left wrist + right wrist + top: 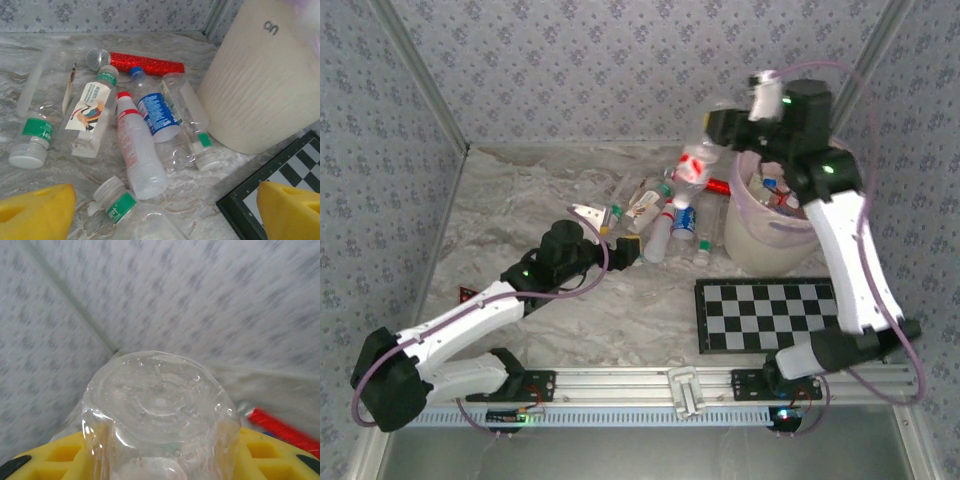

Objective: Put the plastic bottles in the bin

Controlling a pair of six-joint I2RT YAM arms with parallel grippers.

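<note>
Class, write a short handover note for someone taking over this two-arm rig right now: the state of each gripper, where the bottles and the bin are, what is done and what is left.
Left gripper: open, holding nothing, held up at the near left edge of the loose bottles lying on the table beside the bin.
Right gripper: shut on a clear bottle, raised up, just left of the bin's rim in the top view, not yet over it.
Done: a few bottles are inside the bin.
Left: drop the clear bottle in, then clear the loose bottles. The red tube is no bottle, so leave it.
</note>
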